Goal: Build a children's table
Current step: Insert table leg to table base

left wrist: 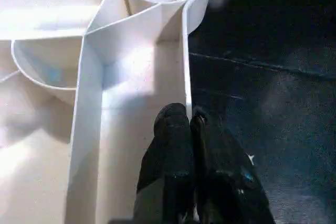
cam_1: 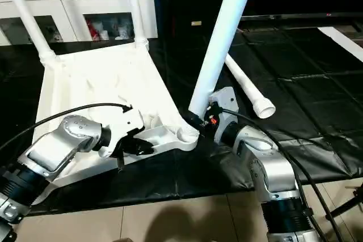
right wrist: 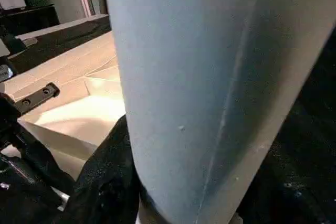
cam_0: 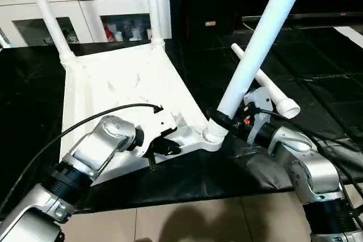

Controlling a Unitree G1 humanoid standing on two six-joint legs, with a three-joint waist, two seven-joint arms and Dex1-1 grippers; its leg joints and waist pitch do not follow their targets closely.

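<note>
A black mat [cam_0: 317,83] covers a work table. On it lies the upside-down table top [cam_0: 113,94]. The left gripper [left wrist: 190,121] pinches its near rim. The right gripper [cam_0: 226,122] clamps a tilted leg [cam_0: 258,43] in the near right socket [cam_0: 212,134]. It could jam crooked.

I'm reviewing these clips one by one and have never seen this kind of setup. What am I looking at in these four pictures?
A humanoid robot is assembling a white plastic children's table. Two pictures come from its head cameras, looking down over its silver arms; the other two come from cameras on each wrist. The table top lies upside down on a black mat, with two legs already standing in the far corners. The right gripper is closed around a third leg, near its base, at the near corner socket. The left gripper, fingers shut, pinches the table top's edge wall. A fourth leg lies on the mat.
</note>
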